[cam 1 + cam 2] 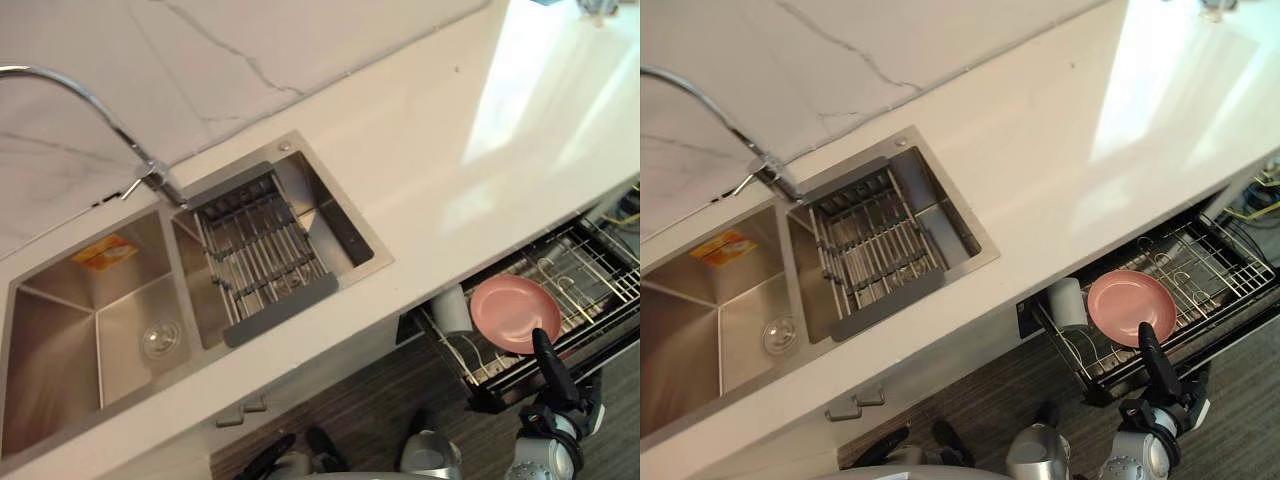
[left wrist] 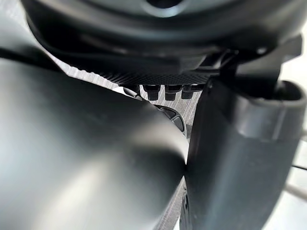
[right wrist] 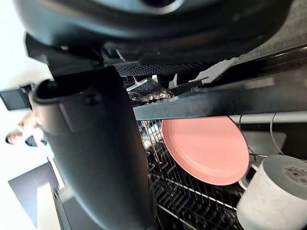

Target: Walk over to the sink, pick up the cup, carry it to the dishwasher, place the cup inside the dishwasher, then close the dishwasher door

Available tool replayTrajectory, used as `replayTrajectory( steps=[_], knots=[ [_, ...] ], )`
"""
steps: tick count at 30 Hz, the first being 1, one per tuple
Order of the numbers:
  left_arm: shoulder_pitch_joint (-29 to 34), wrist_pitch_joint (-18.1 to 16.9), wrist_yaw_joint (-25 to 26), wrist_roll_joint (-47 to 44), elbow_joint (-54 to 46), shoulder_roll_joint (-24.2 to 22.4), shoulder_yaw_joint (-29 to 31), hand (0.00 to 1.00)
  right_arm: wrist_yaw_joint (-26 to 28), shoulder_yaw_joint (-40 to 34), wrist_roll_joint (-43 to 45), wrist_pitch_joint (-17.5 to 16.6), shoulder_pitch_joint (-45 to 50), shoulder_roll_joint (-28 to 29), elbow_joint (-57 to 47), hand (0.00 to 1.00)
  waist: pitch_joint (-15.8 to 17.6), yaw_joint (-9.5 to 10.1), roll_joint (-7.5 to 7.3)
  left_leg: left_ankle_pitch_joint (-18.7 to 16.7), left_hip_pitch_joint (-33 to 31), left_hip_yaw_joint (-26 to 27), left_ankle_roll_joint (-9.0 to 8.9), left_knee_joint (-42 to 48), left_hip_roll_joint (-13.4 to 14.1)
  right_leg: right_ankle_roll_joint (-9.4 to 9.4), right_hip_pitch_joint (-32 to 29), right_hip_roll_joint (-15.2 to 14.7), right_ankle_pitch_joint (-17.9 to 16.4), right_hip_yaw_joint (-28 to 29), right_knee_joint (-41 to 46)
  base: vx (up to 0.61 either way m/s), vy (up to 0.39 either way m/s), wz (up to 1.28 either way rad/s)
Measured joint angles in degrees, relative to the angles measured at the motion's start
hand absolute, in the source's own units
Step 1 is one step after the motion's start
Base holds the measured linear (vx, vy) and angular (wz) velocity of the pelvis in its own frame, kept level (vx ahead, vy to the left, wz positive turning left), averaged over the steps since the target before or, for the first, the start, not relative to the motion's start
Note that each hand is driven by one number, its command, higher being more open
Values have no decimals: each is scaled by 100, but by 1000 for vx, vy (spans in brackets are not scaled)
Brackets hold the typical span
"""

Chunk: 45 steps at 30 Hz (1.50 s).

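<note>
Presently straight and holding nothing, the fingers [image 1: 545,352] of the right hand [image 1: 556,375] point at the front edge of the pulled-out black wire dishwasher rack [image 1: 1225,262]. There the white marbled cup [image 1: 1067,301] sits just beside a round pink plate [image 1: 1130,306]. Closing likely calls for a flat, even push on that edge, sliding the rack squarely under the white desk [image 1: 1040,150] without jolting the cup.

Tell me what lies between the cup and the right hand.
A pink plate in the dishwasher rack lies between the cup and the right hand; both eye views show it.
</note>
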Motion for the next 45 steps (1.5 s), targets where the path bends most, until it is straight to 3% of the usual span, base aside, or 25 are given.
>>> replayTrajectory(
  steps=[7, 12, 14, 16, 17, 18, 19, 22, 25, 28, 30, 32, 35, 36, 37, 38, 40, 41, 42, 43, 44, 45],
  knots=[
    [-25, -150, 63, 331, -263, -34, -32, 100, 2, 406, -31, 762, -1094, -612, 466, 100, -62, 298, -17, 6, -345, -730, 2, 33, -26, -33, 0, 52, 146, -390, -219, -92, 24, 29],
    [-117, -189, 156, 559, -352, -40, -32, 100, 348, 1220, 2, 792, -1301, -582, 390, 100, -69, 298, -47, -1, -575, -986, -7, 269, 35, 38, -25, 246, 192, -343, -550, -81, -15, -3],
    [-189, -185, 241, 608, -351, -95, -34, 100, 317, 1369, 4, 800, -1505, -493, 378, 100, -85, 342, -19, -134, -733, -1039, -159, 345, 189, 29, -80, 425, 219, -187, -721, -140, -46, -12],
    [-228, -187, 360, 589, -371, -122, -25, 100, 321, 1516, -1, 832, -1423, -472, 387, 100, -76, 416, -32, -204, -767, -1224, -235, 300, 191, 35, -93, 496, 218, -137, -798, -123, -32, 7],
    [-247, -197, 442, 569, -358, -163, -34, 100, 330, 1680, -6, 826, -1360, -491, 370, 100, -107, 461, 43, -189, -781, -1250, -249, 196, 283, -44, -146, 548, 248, -71, -642, -110, -49, 5],
    [-259, -216, 519, 524, -344, -189, -51, 100, 358, 1800, -38, 827, -1305, -483, 369, 100, -105, 454, 64, -180, -792, -1257, -242, 192, 322, -259, -275, 484, 162, 79, -113, -55, -54, 30],
    [-241, -250, 670, 231, -332, -111, -45, 100, 556, 2233, -197, 827, -939, -474, 234, 100, -161, 446, -107, -168, -764, -1315, -259, 152, 195, -381, -235, 355, -206, 235, 229, -26, -91, 38],
    [-124, -476, 993, -495, -289, -181, -127, 100, 1154, 3305, -651, 915, -193, -403, 124, 100, -222, 466, -144, -168, -717, -1435, -201, 220, 168, -336, -140, 461, -269, 103, -23, 57, -112, 26],
    [-63, -758, 1155, -960, -201, -178, -331, 100, 1452, 3810, -1496, 1362, 215, 14, 799, 100, -236, 505, -181, -197, -437, -1346, -164, 110, 107, -372, -211, 597, -241, 77, -79, 120, -3, 6],
    [-83, -758, 1089, -1164, -62, 67, -435, 100, 1421, 3493, -3138, 1188, 13, 316, 1544, 100, -265, 571, -492, -241, -291, -1256, -95, -74, 78, -352, -214, 612, -221, 88, -17, 94, 26, -5],
    [-116, -721, 970, -1164, 85, 176, -458, 100, 1322, 3382, -3854, 1119, 2, 298, 1663, 100, -307, 571, -622, -319, -187, -1140, -35, -66, 31, -311, -248, 489, -330, 182, 215, 114, 71, -21],
    [-139, -725, 808, -1099, 232, 262, -476, 100, 1221, 3212, -3745, 1242, -21, 309, 1778, 100, -355, 583, -756, -427, -102, -964, 19, -43, -28, -247, -365, 330, -454, 357, 533, 125, 94, -40],
    [-149, -1064, 459, -1027, 465, 383, -561, 100, 1120, 2655, -3539, 1372, -55, 289, 2181, 100, -429, 568, -1014, -704, 23, -693, 122, 48, -192, -138, -567, 20, -620, 660, 1088, 130, 118, -42],
    [-148, -1158, 359, -1014, 506, 408, -565, 100, 1054, 2385, -3523, 1331, -47, 231, 2390, 100, -430, 546, -1036, -859, 101, -664, 218, 26, -267, -30, -692, -174, -689, 756, 1537, 100, 132, -15],
    [-159, -1208, 347, -1010, 538, 414, -584, 100, 973, 2198, -3505, 1324, -3, 139, 2574, 100, -412, 487, -1110, -922, 158, -681, 250, 13, -317, -41, -1026, -409, -674, 947, 2344, 93, 142, -6],
    [-158, -1212, 341, -1010, 544, 435, -592, 100, 960, 2033, -3341, 1380, 12, 136, 2626, 100, -431, 455, -1093, -958, 199, -694, 267, 18, -345, -42, -1177, -527, -629, 1073, 2739, 115, 176, 17],
    [-181, -1175, 201, -994, 716, 564, -589, 100, 926, 1610, -2692, 1500, 236, 96, 2919, 100, -383, 360, -1264, -1080, 438, -1032, 358, 14, -480, 188, -1543, -914, -238, 1672, 4075, 148, 131, 59],
    [-165, -1170, 113, -988, 734, 585, -561, 100, 962, 1421, -2417, 1502, 281, 143, 2968, 100, -364, 314, -1231, -1099, 480, -1166, 381, 13, -494, 203, -1677, -900, -300, 1808, 4292, 141, 38, 84],
    [-112, -1173, -79, -950, 731, 621, -545, 100, 1025, 1221, -2164, 1494, 330, 272, 2976, 100, -367, 253, -1237, -1141, 500, -1338, 409, 52, -446, 290, -1725, -769, -625, 2041, 4192, 167, -15, 83],
    [-93, -1171, -346, -744, 732, 658, -520, 100, 1065, 1102, -1976, 1502, 342, 398, 3032, 100, -367, 211, -1215, -1183, 429, -1556, 394, 137, -368, 292, -1708, -558, -841, 2249, 3750, 212, -56, 135],
    [-62, -1161, -747, -307, 731, 717, -358, 100, 1080, 901, -1823, 1506, 329, 604, 3090, 100, -368, 162, -1205, -1180, 309, -1926, 388, 271, -329, 299, -1617, -341, -868, 2453, 2867, 255, -102, 130],
    [-40, -1169, -936, -100, 729, 720, -253, 100, 1078, 840, -1795, 1495, 334, 633, 3095, 100, -369, 160, -1210, -1149, 289, -2015, 315, 313, -352, 258, -1551, -318, -790, 2502, 2531, 264, -133, 137]
  ],
)
